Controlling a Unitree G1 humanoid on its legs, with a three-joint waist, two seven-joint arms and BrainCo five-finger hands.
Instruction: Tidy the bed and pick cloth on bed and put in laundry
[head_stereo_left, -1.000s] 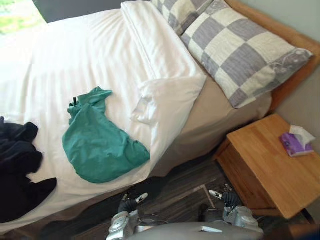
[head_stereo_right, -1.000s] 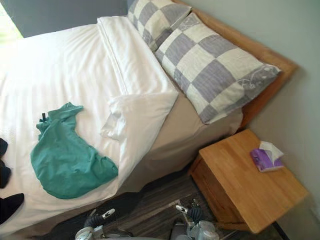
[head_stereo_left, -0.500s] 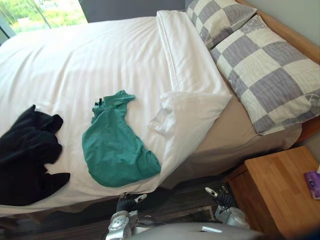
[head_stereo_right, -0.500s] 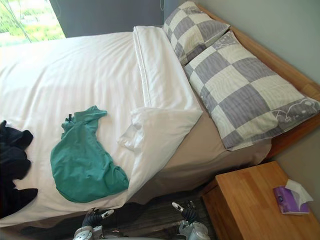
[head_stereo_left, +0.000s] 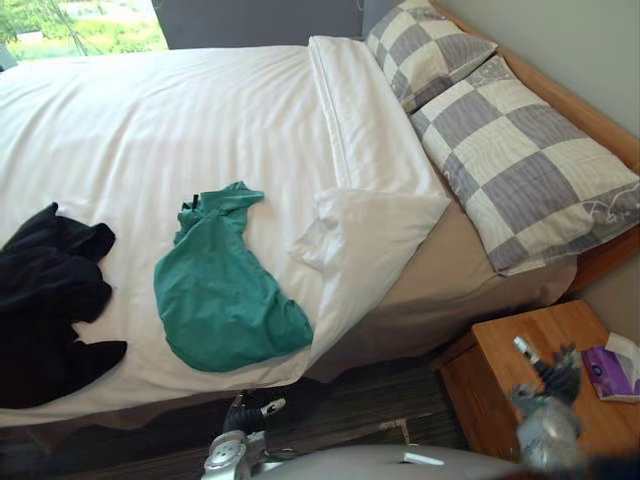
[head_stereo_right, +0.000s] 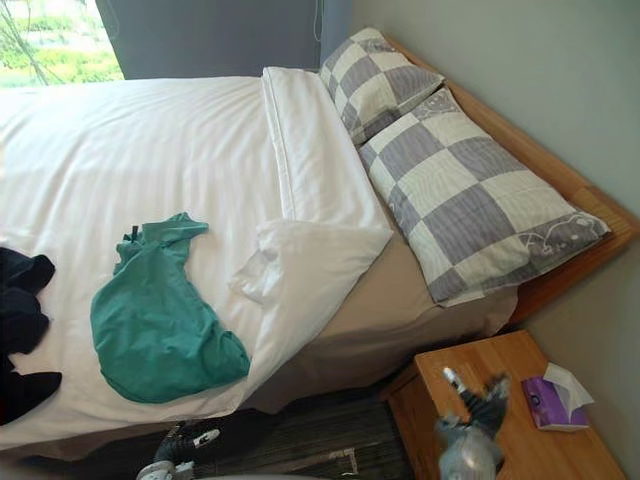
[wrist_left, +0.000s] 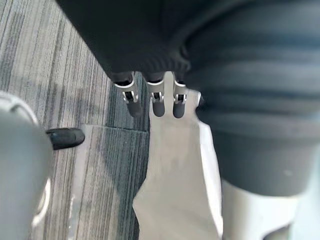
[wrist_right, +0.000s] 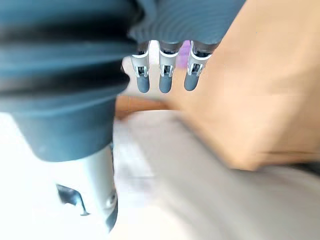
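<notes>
Green cloth mid-bed, black cloth at 9. L hand at 6, R hand at 4 over nightstand; both w/ fingers straight, empty.

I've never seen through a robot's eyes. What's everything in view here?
duvet: one, white, over the bed, near corner folded back
pillows: two, grey-and-cream checked, by the headboard
green garment: one, teal, on the duvet's near side
black garment: one, black, at the duvet's left edge
nightstand: one, wooden, right of the bed
tissue pack: one, purple, on the nightstand
left robot hand: one, silver, low by the bed's edge, open
right robot hand: one, silver, over the nightstand, open
</notes>
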